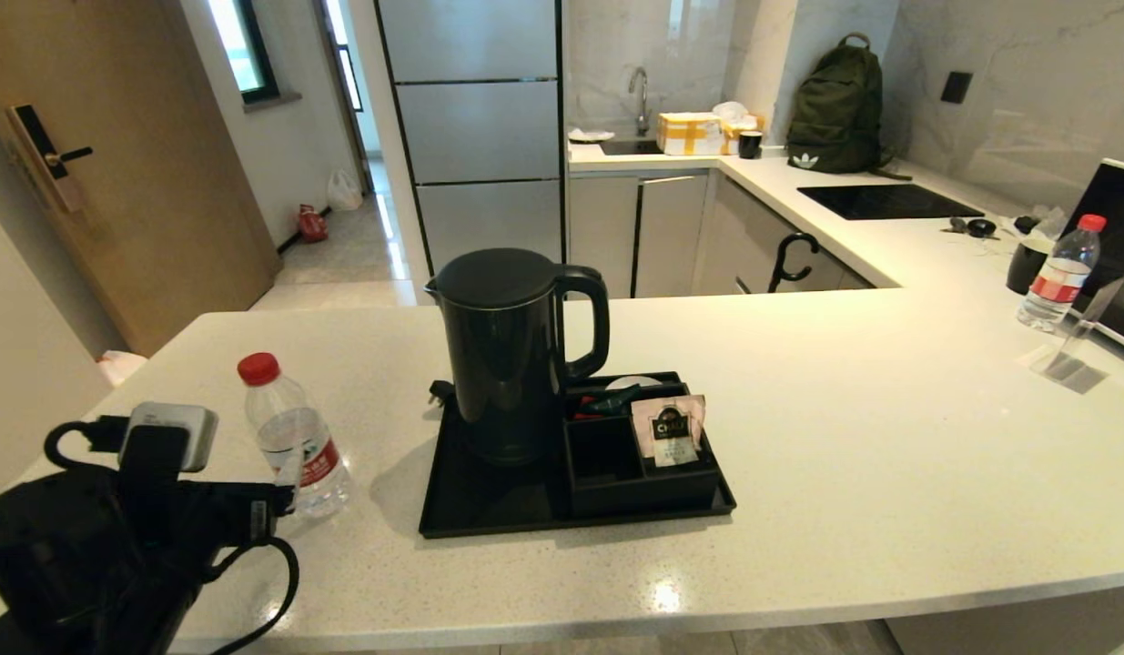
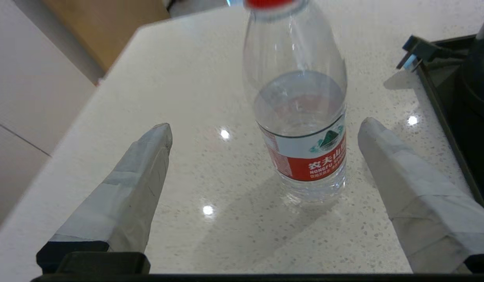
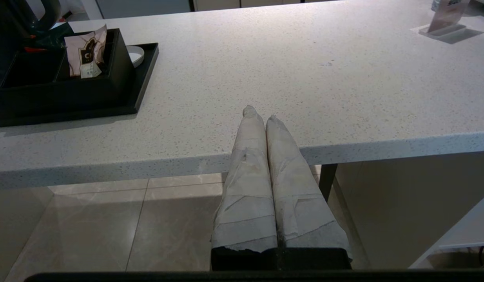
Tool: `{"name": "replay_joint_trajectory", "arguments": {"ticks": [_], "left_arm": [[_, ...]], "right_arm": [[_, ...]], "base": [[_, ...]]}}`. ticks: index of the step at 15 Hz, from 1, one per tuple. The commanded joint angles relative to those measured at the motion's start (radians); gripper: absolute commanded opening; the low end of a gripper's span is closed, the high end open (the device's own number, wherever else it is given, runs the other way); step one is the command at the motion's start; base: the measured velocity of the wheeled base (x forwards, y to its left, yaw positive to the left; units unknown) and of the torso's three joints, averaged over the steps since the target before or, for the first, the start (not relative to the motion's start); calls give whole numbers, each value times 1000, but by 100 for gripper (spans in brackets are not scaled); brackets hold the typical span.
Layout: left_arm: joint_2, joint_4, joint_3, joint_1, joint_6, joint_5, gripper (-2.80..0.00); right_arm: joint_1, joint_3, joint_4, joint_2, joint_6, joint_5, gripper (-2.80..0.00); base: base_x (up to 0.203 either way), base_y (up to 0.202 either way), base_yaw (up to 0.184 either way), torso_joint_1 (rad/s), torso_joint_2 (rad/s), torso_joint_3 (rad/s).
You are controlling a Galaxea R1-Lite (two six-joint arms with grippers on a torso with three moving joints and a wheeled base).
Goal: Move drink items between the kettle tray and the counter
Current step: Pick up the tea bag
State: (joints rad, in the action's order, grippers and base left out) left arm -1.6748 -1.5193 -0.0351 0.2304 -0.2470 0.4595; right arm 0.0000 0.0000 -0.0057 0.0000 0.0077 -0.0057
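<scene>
left wrist view: water bottle (image 2: 300, 117) cap cut off; left tool (image 2: 265, 133) wide open, empty.

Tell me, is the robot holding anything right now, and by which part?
Nothing is held. The left gripper has its jaws wide open either side of the water bottle, not touching it. The right gripper is shut and empty.

Our left arm (image 1: 79, 537) is black and bulky, with a grey block on top and looping black cables. Each tool, left (image 2: 265, 129) and right (image 3: 261, 115), has 2 tapered fingers wrapped in pale grey tape on black mounts.
</scene>
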Motion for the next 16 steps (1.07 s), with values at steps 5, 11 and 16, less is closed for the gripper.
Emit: {"name": "replay_joint_trajectory", "arguments": {"ticks": [5, 11, 16], "left_arm": [[263, 69, 17, 47, -122, 60, -280], [407, 276, -201, 47, -135, 159, -280], [715, 985, -582, 37, -121, 235, -280]], "right_arm": [[0, 2, 0, 0, 0, 0, -280], [0, 2, 0, 0, 0, 0, -280], [0, 2, 0, 0, 0, 0, -280]], "base": [[0, 0, 0, 0, 0, 0], [0, 0, 0, 0, 0, 0], [0, 0, 0, 0, 0, 0]]}}
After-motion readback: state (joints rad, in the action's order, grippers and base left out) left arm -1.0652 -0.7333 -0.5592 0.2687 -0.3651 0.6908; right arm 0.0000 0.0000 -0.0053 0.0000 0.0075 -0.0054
